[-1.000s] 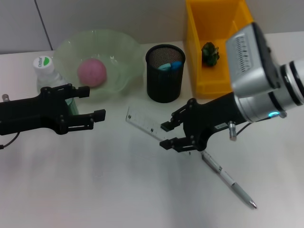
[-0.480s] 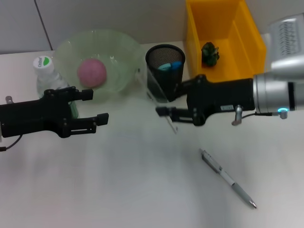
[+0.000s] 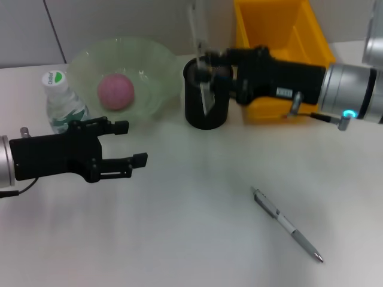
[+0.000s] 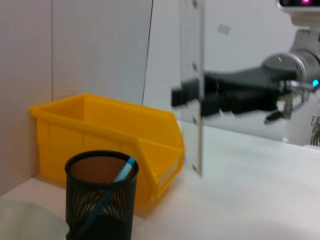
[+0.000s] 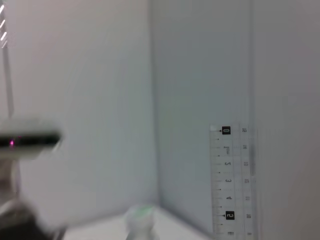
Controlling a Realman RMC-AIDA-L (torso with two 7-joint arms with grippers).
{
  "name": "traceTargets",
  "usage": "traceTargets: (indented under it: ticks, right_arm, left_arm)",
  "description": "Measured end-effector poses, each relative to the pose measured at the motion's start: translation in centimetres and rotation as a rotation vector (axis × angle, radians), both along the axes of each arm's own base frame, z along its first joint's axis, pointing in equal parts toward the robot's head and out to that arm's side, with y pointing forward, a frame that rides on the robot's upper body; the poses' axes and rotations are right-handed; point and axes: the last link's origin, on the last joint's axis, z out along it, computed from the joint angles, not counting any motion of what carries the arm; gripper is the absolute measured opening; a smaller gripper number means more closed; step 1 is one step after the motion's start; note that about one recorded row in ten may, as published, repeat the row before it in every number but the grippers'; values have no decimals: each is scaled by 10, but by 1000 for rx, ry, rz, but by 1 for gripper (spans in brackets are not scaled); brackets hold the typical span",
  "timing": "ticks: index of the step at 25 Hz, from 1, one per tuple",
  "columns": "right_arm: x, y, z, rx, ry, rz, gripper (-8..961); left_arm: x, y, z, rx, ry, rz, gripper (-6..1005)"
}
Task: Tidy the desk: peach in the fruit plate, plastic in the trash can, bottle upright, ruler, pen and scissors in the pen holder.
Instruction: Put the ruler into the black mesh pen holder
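Observation:
My right gripper (image 3: 207, 70) is shut on the clear ruler (image 3: 199, 54) and holds it upright, its lower end over the black mesh pen holder (image 3: 192, 112). The left wrist view shows the ruler (image 4: 191, 85) hanging beside the pen holder (image 4: 102, 200), where a blue handle (image 4: 123, 171) sticks up. The pen (image 3: 286, 223) lies on the table at the front right. The pink peach (image 3: 115, 91) rests in the green fruit plate (image 3: 152, 57). The bottle (image 3: 60, 99) stands upright at the left. My left gripper (image 3: 128, 143) hovers open over the table near the bottle.
The yellow bin (image 3: 281, 36) stands at the back right behind my right arm, so its contents are hidden. It sits close beside the pen holder. A grey wall runs along the table's back edge.
My right gripper has lifted the ruler off the table, swung it upright and carried it back over the pen holder. My left gripper has drifted slightly right and nearer.

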Motion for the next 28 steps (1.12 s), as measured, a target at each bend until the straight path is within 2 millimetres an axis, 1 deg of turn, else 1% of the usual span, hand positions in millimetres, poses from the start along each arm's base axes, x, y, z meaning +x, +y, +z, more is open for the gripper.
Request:
traceTargets:
  ticks: [2,6,7,9,12,13,17,23,28]
  right_arm:
    - [-2,6,2,29,55,-26,394]
    - [-3,13,1,49,74,-59,397]
    - [-4,18,1,64,83,-83,398]
    - [-4,20,1,70,87,-94,400]
    - [-4,31,-1,100,90,-142,403]
    - [-4,31,-1,100,90,-142,403]
    - [-4,41,-3,128,71,-188,407]
    - [-1,47,-7,145,44,-216,412]
    - [1,50,-13,152,15,-232,416]
  left_arm:
    - [-1,-1,-2,-8,9,-2,832]
    - [-2,-4,-7,-26,21,-19,832]
    - [-3,-6,-9,-31,23,-24,832]
    - [-4,-8,-11,-37,24,-28,832]
    - [-8,-11,-14,-36,19,-35,832]
    - [-8,-12,-15,-35,17,-38,832]
    - [-14,-19,-22,-32,5,-52,832]
    - [-19,-27,-29,2,-38,-68,832]
    - [-28,-31,-36,38,-46,-53,832]
